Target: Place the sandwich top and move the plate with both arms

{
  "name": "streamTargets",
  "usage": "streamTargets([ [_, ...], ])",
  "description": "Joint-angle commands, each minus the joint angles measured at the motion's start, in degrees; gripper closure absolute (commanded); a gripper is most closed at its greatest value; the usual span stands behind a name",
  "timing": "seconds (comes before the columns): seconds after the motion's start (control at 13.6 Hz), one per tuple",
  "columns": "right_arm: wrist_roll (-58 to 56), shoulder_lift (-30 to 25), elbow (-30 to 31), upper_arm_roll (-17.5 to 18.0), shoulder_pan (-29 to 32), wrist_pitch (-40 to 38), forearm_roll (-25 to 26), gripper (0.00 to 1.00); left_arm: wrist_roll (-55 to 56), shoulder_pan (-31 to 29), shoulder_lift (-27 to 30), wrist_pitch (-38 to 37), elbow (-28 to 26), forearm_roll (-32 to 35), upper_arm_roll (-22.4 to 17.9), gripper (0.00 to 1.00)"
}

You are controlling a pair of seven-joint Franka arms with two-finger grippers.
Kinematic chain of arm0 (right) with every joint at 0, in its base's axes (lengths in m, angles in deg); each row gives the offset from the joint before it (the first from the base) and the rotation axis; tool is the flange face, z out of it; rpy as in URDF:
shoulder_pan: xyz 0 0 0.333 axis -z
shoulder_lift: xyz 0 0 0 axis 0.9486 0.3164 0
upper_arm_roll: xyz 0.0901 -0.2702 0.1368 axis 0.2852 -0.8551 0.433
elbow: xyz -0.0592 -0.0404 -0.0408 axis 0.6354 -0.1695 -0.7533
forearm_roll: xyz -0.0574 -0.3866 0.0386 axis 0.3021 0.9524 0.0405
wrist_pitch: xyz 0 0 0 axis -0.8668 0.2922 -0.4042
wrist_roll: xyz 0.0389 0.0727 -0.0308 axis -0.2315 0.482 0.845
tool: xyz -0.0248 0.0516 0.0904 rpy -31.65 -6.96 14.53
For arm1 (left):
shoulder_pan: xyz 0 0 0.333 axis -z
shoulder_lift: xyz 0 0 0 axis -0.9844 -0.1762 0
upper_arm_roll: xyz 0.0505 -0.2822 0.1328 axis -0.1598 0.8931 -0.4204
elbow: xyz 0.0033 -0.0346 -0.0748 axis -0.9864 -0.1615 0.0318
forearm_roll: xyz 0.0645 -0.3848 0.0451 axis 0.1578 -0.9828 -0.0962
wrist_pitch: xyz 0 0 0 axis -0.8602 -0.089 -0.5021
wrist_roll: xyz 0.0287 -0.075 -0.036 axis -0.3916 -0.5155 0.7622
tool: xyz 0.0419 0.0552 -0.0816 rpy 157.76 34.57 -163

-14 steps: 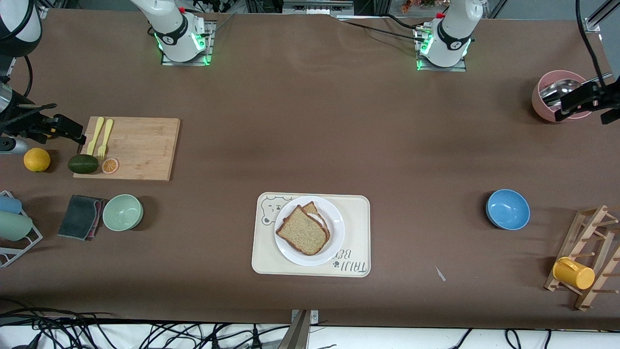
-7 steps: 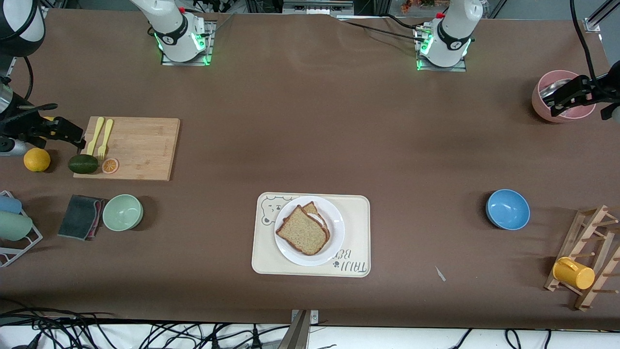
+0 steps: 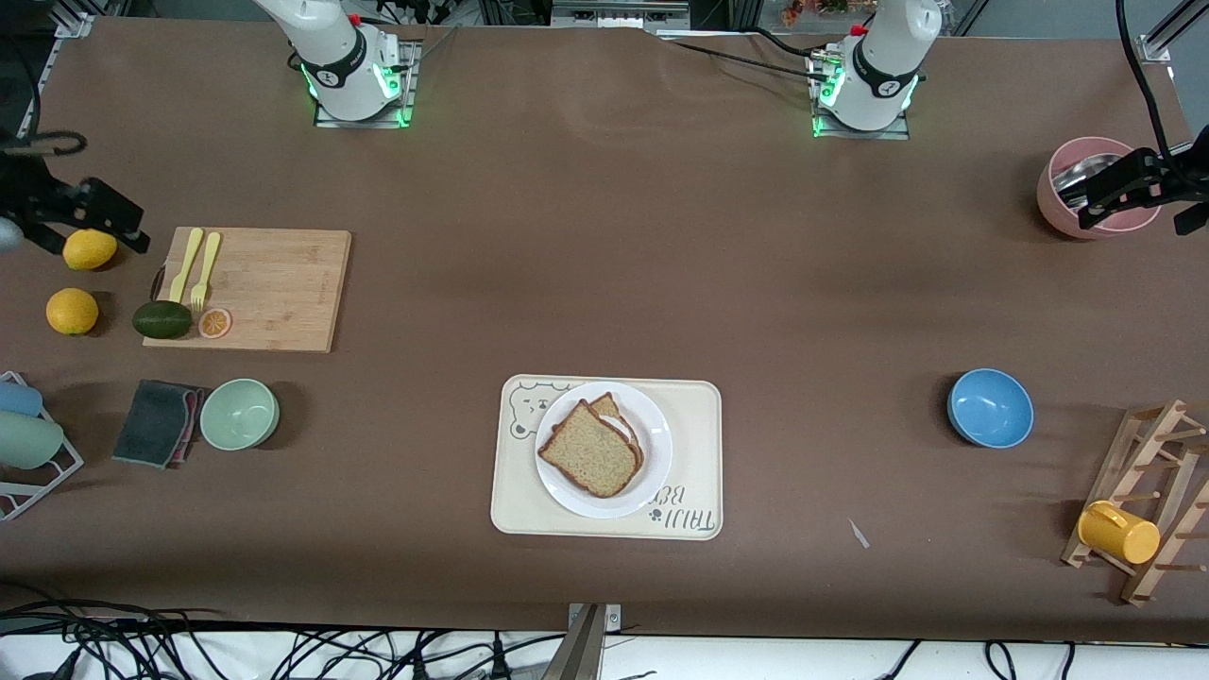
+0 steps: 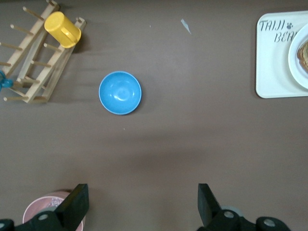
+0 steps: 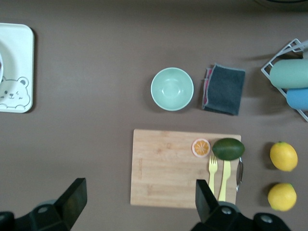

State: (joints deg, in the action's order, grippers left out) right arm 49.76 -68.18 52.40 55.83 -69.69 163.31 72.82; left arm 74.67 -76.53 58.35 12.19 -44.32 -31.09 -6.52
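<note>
The sandwich top [image 3: 590, 460], a light tan speckled slice with a brown crust, lies on another slice [image 3: 612, 413] on the white plate [image 3: 654, 451]. The plate sits on the cream bear-printed tray [image 3: 694, 416]. My right gripper [image 3: 104, 219] is open and empty, in the air over a lemon [image 3: 89, 248] at the right arm's end of the table; its wrist view shows its fingers [image 5: 72, 199] spread wide. My left gripper [image 3: 1110, 194] is open and empty over the pink bowl [image 3: 1063, 203]; its fingers [image 4: 207, 207] are wide apart. The plate's rim [image 4: 297, 57] shows in the left wrist view.
A wooden cutting board [image 3: 255, 288] holds a yellow fork and knife, an avocado [image 3: 161, 319] and an orange slice. A second lemon [image 3: 72, 311], a green bowl [image 3: 239, 413] and a dark cloth [image 3: 156, 422] lie near. A blue bowl [image 3: 990, 407] and a rack with a yellow mug [image 3: 1117, 532] stand toward the left arm's end.
My right gripper has moved away from the cutting board's corner toward the table's edge, uncovering a second lemon. My left gripper has shifted slightly over the pink bowl. The sandwich and plate have not moved.
</note>
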Motion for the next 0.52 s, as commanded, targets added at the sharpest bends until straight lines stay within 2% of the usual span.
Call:
streamTargets([
  [0.0, -0.86, 0.58, -4.98, -0.2, 0.33, -4.91, -0.46, 0.0, -0.29, -0.16, -0.34, 2.05, -0.77, -1.48, -0.06, 0.0],
  [0.29, -0.24, 0.5, -5.27, -0.81, 0.51, -7.56, -0.98, 0.0, -0.29, -0.25, 0.28, 3.89, -2.09, -2.36, -0.06, 0.0],
  [0.44, -0.33, 1.28, -5.26, -4.31, -2.37, -6.86, -1.69, 0.0, -0.03, -0.25, 1.33, 4.34, -2.88, -2.44, -0.15, 0.0],
])
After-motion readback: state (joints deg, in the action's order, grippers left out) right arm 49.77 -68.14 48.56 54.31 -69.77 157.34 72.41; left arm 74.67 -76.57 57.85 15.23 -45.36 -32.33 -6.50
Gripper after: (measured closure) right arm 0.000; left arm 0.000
